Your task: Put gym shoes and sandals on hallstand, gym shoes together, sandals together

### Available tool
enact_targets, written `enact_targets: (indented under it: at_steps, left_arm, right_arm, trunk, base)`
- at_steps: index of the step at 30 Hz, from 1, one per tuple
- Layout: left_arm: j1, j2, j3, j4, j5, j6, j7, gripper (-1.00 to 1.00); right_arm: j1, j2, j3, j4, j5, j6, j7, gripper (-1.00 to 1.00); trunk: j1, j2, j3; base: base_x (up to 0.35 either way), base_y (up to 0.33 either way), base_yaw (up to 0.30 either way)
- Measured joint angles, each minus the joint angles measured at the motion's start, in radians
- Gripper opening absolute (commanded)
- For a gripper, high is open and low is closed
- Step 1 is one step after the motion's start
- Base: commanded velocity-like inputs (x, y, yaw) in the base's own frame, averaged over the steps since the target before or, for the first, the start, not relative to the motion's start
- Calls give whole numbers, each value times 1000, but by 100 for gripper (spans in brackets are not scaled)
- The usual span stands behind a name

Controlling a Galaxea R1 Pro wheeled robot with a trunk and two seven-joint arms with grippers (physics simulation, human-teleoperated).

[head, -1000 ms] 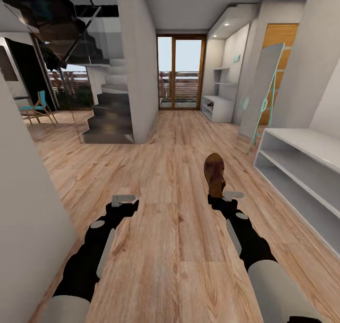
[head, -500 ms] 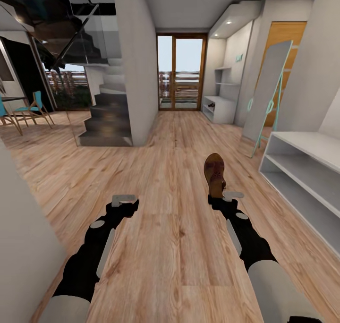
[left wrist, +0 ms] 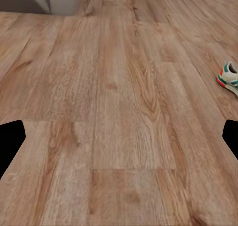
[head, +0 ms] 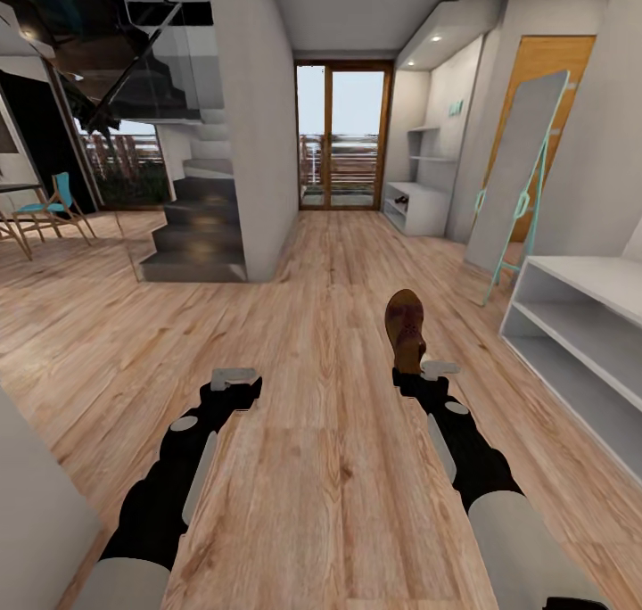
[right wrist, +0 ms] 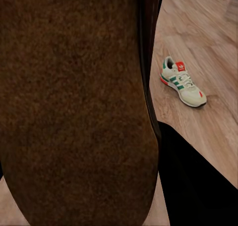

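Item: one brown sandal [head: 406,323], held clamped at its heel in my right claw [head: 419,371], toe pointing ahead above the corridor floor [head: 312,467]. One gym shoe [right wrist: 181,82] lay on the planks below, well apart. Hallstand [head: 415,204] stood far down the corridor, something dark on its lower shelf. My left claw [head: 234,380] carried nothing, jaws spread wide. Since a second ago my arms kept their pose; the white bench [head: 580,342] slid rightward, so I judged the base was driving ahead toward the rack.
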Motion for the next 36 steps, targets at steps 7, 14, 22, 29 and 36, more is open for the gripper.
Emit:
enact_targets:
  at_steps: [7,14,22,29,36]
  left_arm:
    - [0,0,0,1,1,0,0,100]
    - [0,0,0,1,1,0,0,100]
    - [0,0,0,1,1,0,0,100]
    - [0,0,0,1,0,0,0,100]
    - [1,0,0,1,0,0,0,100]
  right_arm:
    - [0,1,0,0,0,0,-1,-100]
    - [0,1,-1,-1,0,1,-1,-100]
    - [0,0,-1,-2,0,2,-1,-100]
    - [0,0,-1,-1,0,2,-1,-100]
    - [0,0,-1,-2,0,1,-1,-100]
  trunk:
    - [0,0,0]
    - [0,0,0]
    - [0,0,0]
    - [0,0,0]
    - [0,0,0]
  base:
    - [347,0,0]
    - [347,0,0]
    - [347,0,0]
    - [347,0,0]
    - [347,10,0]
